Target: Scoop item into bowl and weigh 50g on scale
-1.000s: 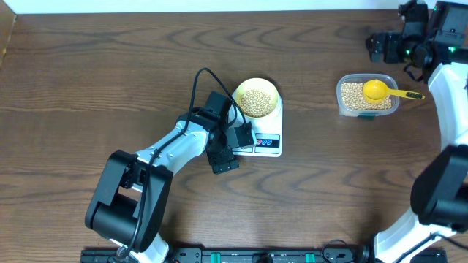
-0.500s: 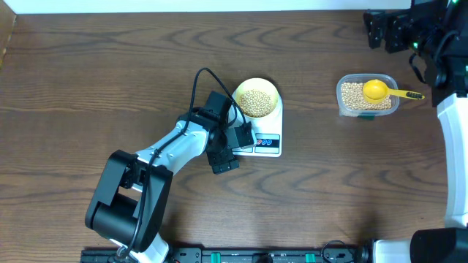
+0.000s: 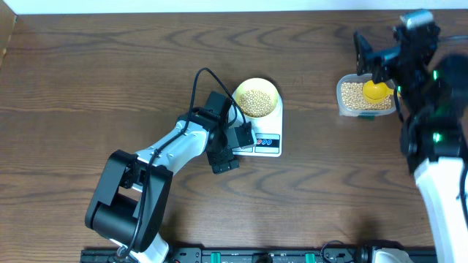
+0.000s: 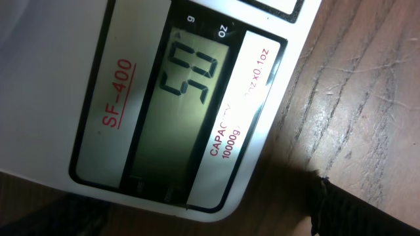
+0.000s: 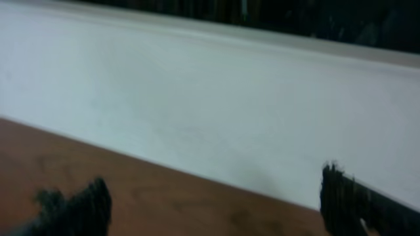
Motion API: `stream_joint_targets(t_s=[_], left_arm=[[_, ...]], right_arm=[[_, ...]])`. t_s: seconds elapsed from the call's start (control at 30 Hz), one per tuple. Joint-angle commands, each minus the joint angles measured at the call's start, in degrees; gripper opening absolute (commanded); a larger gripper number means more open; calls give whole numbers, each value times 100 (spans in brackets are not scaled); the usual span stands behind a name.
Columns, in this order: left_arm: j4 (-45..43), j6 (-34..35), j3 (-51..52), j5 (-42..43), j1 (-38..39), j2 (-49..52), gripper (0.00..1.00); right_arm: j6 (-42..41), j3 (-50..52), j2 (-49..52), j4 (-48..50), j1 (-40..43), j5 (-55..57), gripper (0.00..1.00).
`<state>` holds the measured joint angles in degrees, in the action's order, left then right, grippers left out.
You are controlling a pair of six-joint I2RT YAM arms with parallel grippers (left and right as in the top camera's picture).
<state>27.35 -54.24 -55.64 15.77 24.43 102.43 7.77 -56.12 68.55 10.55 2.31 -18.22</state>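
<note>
The pale yellow bowl (image 3: pixel 257 98) stands on the white scale (image 3: pixel 268 144) and holds tan beans (image 3: pixel 256 101). My left gripper (image 3: pixel 232 148) sits at the scale's front left corner, open and empty. In the left wrist view the scale's display (image 4: pixel 187 78) fills the frame and reads 50 in grams, with my fingertips (image 4: pixel 203 223) wide apart at the bottom edge. My right gripper (image 3: pixel 368 52) hovers above the clear tub (image 3: pixel 342 96), open and empty. In the right wrist view its fingertips (image 5: pixel 213 210) frame only the table's far edge and a white wall.
The clear tub holds more beans (image 3: pixel 355 97) and a bright yellow scoop (image 3: pixel 376 90); my right arm covers the scoop's handle. A black cable (image 3: pixel 196 88) loops over the left arm. Bare wooden table lies left and in front of the scale.
My right arm has swung from the far right corner leftward and forward, over the tub, and covers the scoop's handle. The left arm, bowl and scale have not moved.
</note>
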Motion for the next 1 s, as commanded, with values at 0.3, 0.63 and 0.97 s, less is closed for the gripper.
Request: stream_joint_targets(t_s=[0.3,0.63,0.97], left_arm=[[17,-164,98,109,72,313,98],[17,-166,98,109,72,313,97],[17,-164,98,109,72,313,98]], right_arm=[[4,2380,-1558,2304,-315,-37,99],[7,3617,-2863,2769,-315,-37,99],[175,4830,-4094,3595,-315,-37,99]])
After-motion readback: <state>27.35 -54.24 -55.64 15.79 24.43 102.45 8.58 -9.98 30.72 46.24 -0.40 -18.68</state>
